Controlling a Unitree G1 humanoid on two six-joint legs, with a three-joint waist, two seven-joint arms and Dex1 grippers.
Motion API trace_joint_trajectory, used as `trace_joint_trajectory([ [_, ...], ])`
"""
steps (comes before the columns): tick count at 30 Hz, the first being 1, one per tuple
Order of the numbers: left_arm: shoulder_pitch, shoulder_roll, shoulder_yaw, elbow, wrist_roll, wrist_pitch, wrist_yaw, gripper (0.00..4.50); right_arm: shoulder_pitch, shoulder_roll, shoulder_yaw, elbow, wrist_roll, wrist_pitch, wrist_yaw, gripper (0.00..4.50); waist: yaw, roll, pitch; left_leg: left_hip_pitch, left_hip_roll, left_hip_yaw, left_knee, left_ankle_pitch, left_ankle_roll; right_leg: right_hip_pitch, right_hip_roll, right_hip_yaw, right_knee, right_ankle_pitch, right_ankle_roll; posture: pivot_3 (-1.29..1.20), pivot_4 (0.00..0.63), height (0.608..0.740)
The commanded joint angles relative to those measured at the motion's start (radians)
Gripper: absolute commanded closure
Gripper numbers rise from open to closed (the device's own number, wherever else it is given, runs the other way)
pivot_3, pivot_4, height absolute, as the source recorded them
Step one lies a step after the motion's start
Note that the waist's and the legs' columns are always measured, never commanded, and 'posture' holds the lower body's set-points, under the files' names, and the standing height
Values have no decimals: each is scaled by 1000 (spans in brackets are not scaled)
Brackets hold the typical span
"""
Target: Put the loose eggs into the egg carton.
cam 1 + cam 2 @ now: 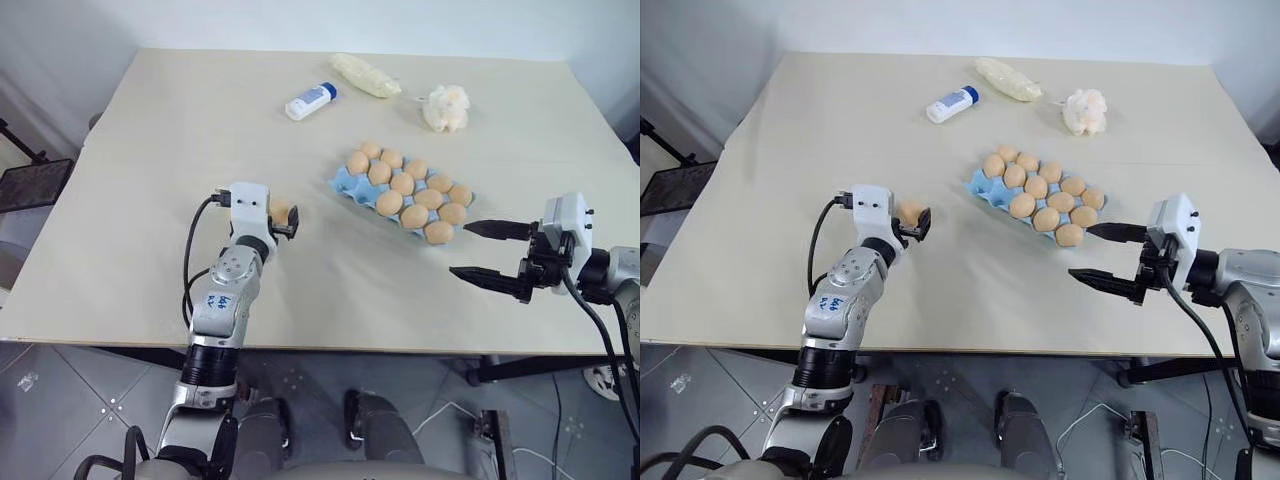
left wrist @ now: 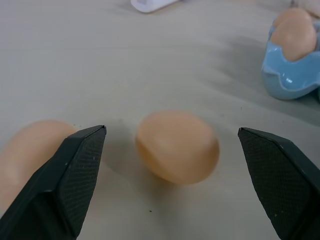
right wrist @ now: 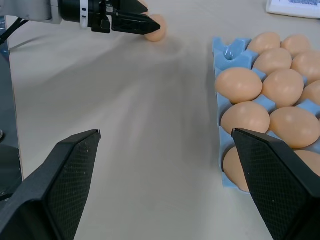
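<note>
Left gripper [image 2: 172,145] spread wide, nothing held; smooth tan oval egg [image 2: 177,146] seen lying on beige table [image 1: 150,200] between its fingers; second tan egg [image 2: 30,155] beside; light blue moulded pulp carton [image 1: 343,183] nearby, two cups empty; right gripper [image 1: 478,252] wide, empty, beside carton.

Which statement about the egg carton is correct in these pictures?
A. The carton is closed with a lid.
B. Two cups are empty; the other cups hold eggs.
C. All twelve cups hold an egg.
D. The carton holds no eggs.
B: the egg carton shows two bare blue cups at the end nearest the left gripper, and the other cups hold eggs.
</note>
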Motion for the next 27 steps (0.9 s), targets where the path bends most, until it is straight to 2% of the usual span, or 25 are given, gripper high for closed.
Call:
trace_joint_trajectory([
  [1,-50,11,-11,60,21,-67,-34,0,8,-13,-37,-36,20,2,-10,90,0,0,0,0,0,0,0,0,0,0,0,0,0,0,0,0,150,740],
  [10,-135,14,-17,256,33,-171,-91,0,16,-10,-38,-43,18,7,-26,90,0,0,0,0,0,0,0,0,0,0,0,0,0,0,0,0,150,740],
  [13,-136,6,-15,271,23,-185,-107,594,27,-10,-45,-49,17,8,-38,0,0,0,0,0,0,0,0,0,0,0,0,-1,0,0,0,0,150,740],
  [18,-140,2,-15,279,28,-184,-110,2194,42,-13,-53,-54,20,6,-50,0,-1,0,0,0,0,0,0,0,0,0,0,-1,0,0,1,0,150,740],
  [19,-142,3,-15,279,28,-185,-113,2393,44,-13,-55,-55,19,6,-53,0,0,0,0,0,0,0,0,0,0,0,0,-1,0,0,1,0,150,740],
  [27,-257,13,-47,334,41,-320,-192,2521,56,-11,-64,-59,18,0,-71,0,2,0,0,0,-1,0,0,0,0,0,1,-1,0,0,1,0,150,740],
])
